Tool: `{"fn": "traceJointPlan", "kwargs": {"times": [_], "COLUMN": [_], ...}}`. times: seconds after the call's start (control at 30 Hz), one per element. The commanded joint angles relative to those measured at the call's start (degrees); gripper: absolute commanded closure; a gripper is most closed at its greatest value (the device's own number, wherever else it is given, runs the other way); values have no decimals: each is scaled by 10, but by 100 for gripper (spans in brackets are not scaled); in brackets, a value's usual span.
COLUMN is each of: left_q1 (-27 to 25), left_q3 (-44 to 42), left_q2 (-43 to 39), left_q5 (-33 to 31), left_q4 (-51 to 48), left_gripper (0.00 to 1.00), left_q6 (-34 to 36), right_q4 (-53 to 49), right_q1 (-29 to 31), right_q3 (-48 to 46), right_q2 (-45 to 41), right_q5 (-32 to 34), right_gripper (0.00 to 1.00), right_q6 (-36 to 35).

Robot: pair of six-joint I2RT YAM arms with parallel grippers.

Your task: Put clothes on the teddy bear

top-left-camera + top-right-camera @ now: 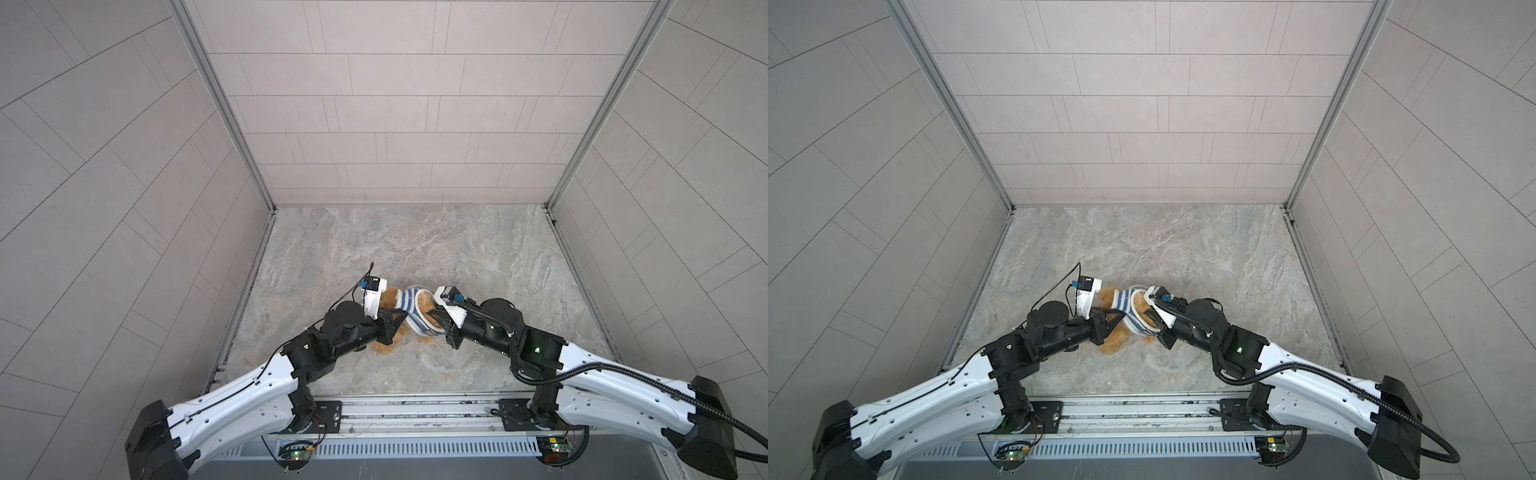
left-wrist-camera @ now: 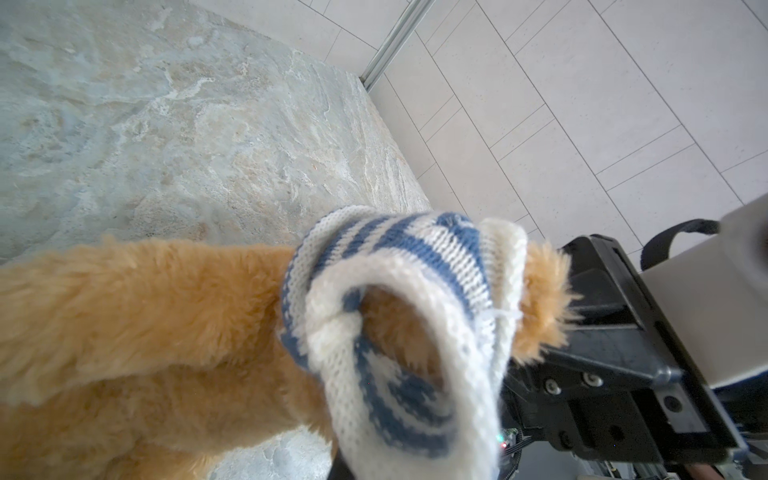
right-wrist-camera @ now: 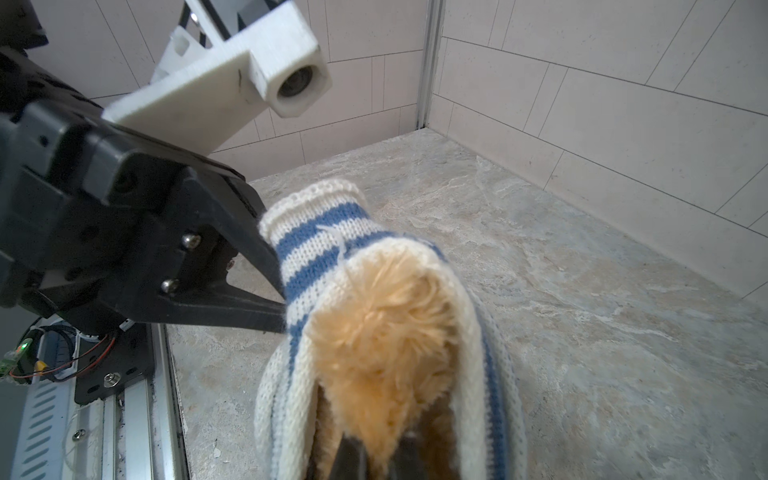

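One teddy bear [image 2: 145, 311] partly inside striped shirt [image 2: 399, 257]

Grey marbled tabletop [image 1: 415, 249], pale tiled walls [image 1: 395, 104] on three sides, metal corner posts [image 1: 226, 108], slotted rail [image 1: 415, 449] along the near edge.

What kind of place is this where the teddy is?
Probably a robot test booth, not a home: pale tiled-look walls box in a marble-look tabletop, and two robot arms sit on a metal rail, working on a teddy bear partly in a striped sweater.
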Motion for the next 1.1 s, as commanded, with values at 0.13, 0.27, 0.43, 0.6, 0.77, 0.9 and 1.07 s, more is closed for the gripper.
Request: {"fn": "traceJointPlan", "kwargs": {"times": [0.13, 0.27, 0.43, 0.6, 0.77, 0.9, 1.07], "left_q1": [-1, 19, 78, 121, 135, 138, 163], "left_q3": [0, -28, -56, -79, -85, -83, -69], "left_q2": [-19, -29, -31, -1, 13, 18, -32], "left_q5": [-11, -6, 17, 45, 49, 44, 52], "left_q4": [-35, -43, -55, -33, -19, -25, -58], "left_gripper": [100, 100, 100, 100, 100, 100, 100], "left_q6": [1, -1, 35, 40, 46, 47, 66], "right_q4": [7, 7, 33, 30, 68, 60, -26], "right_q1": [10, 25, 26, 26, 27, 27, 33], "right_q3": [14, 16, 16, 47, 48, 48, 61], "right_q2": [-15, -16, -29, -54, -55, -54, -55], "right_q5": [144, 163, 83, 25, -26, -49, -35], "right_gripper": [100, 100, 100, 100, 100, 100, 100], "right_q6": [35, 43, 51, 96, 144, 132, 59]}}
